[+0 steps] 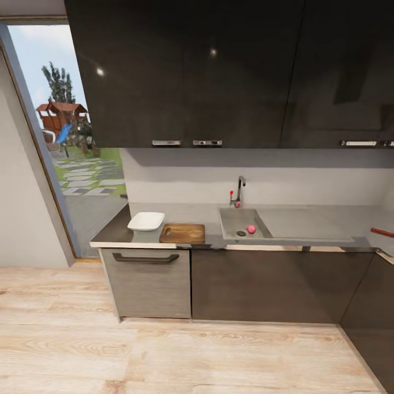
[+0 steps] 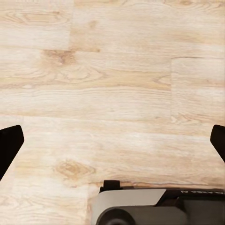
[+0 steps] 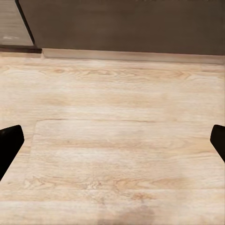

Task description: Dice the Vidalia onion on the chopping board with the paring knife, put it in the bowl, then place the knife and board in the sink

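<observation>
In the head view the small pinkish-red Vidalia onion (image 1: 251,229) lies in the grey sink (image 1: 234,219), near the round drain and below the chrome tap (image 1: 239,190). To the sink's left, the brown chopping board (image 1: 183,233) rests on the countertop (image 1: 117,232), with the white square bowl (image 1: 146,221) just beyond it. The paring knife's red handle (image 1: 381,232) shows at the counter's far right; its blade is cut off by the picture's edge. Over the wooden floor, my left gripper (image 2: 112,145) and right gripper (image 3: 112,145) both stand open and empty, fingers (image 2: 8,145) (image 3: 8,145) far apart.
Dark base cabinets (image 1: 273,284) and a drawer front with a black handle (image 1: 145,257) stand under the counter. Dark wall cabinets (image 1: 219,71) hang above. A tall window (image 1: 65,142) is at the left. Light wooden floor (image 1: 180,355) lies between me and the counter. My base (image 2: 140,208) shows below the left gripper.
</observation>
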Available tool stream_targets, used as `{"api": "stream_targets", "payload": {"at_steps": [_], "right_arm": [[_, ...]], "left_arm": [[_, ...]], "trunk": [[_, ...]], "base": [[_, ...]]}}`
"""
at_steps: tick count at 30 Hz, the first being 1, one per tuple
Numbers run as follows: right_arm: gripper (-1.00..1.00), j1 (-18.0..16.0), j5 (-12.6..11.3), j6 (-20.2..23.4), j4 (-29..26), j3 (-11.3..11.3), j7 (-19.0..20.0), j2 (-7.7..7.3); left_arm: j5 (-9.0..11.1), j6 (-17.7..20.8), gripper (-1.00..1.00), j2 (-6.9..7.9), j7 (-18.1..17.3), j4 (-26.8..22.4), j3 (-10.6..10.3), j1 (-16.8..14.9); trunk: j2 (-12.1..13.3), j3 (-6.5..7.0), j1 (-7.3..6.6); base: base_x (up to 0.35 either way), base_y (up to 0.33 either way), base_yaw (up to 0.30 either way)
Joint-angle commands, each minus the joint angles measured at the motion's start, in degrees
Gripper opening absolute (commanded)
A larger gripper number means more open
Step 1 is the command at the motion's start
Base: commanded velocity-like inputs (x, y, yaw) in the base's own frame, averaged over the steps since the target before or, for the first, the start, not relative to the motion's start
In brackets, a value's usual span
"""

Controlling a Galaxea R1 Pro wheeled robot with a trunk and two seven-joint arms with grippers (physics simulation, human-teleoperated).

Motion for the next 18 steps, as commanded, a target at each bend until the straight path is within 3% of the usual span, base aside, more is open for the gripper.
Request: {"api": "stream_targets", "payload": {"at_steps": [1,11,18], "right_arm": [[1.0,0.0,0.0,-0.1,0.0,0.0,-0.2,0.0],[1.0,0.0,0.0,-0.1,0.0,0.0,-0.2,0.0],[1.0,0.0,0.0,-0.1,0.0,0.1,-0.2,0.0]], "left_arm": [[0.2,-0.1,1.0,0.01,0.0,-0.1,0.0,0.0],[0.2,-0.1,1.0,0.04,0.0,-0.1,0.0,0.0],[0.2,-0.1,1.0,0.04,0.0,-0.1,0.0,0.0]], "trunk": [[0.3,0.09,-0.2],[4.3,1.88,-2.39],[4.3,1.88,-2.39]], "base": [[0.0,0.0,0.0],[0.0,0.0,0.0],[0.0,0.0,0.0]]}}
